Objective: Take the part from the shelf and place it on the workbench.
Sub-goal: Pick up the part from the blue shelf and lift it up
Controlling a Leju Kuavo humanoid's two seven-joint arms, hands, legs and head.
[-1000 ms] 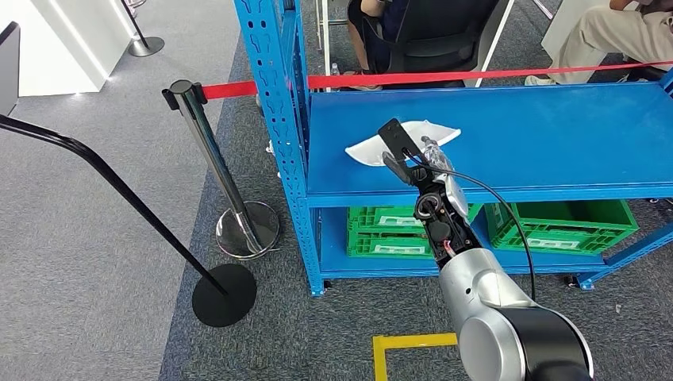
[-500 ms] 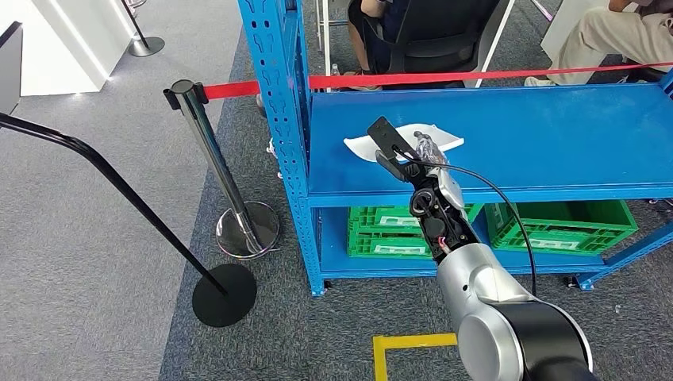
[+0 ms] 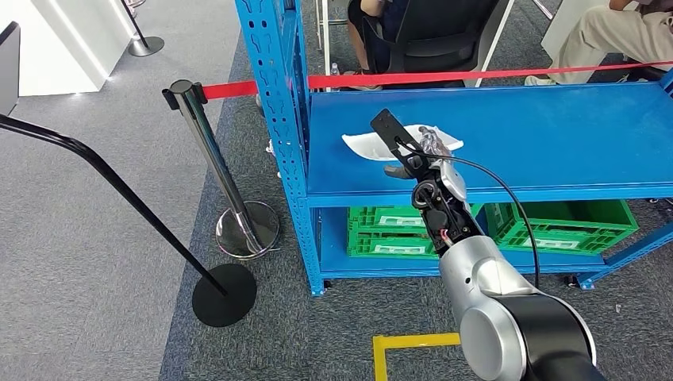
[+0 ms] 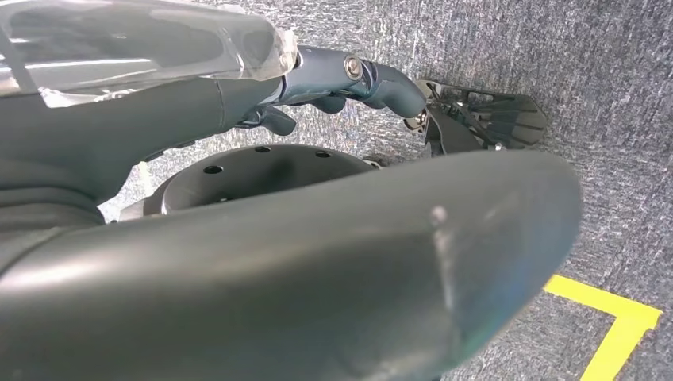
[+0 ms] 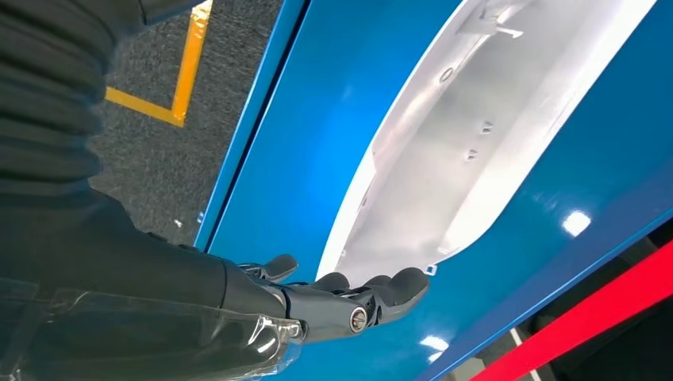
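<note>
Right robot hand [image 3: 428, 151]: reaches over the blue shelf [image 3: 555, 143], fingers [image 5: 373, 298] stretched out and apart, holding nothing; fingertips sit just beside the near end of the white part, and contact cannot be confirmed.
Left robot hand [image 4: 349, 79]: seen in the left wrist view, hanging over grey carpet; dark fingers bend loosely, nothing in them; whether spread or pressed together cannot be told.
White part [image 3: 401, 143]: one long, shallow, curved white shell, lying flat on the top board of the blue shelf, toward that board's left end, about midway between its front and back edges.
Blue shelf: one metal rack with a bright blue top board and a lower board beneath it.
Green crates [image 3: 555, 226]: three, two stacked and one beside them, on the lower board of the blue shelf.
Red barrier tape [image 3: 476, 77]: one band stretched behind the blue shelf, running to a chrome post [image 3: 218, 175] standing left of the shelf.
Black stand [image 3: 222, 294]: one round base with a slanting pole, left of the blue shelf on the carpet.
Yellow floor marking [image 3: 405, 349]: one corner of tape on the carpet in front of the blue shelf.
People [image 3: 603, 36]: two seated behind the blue shelf, partly in view.
</note>
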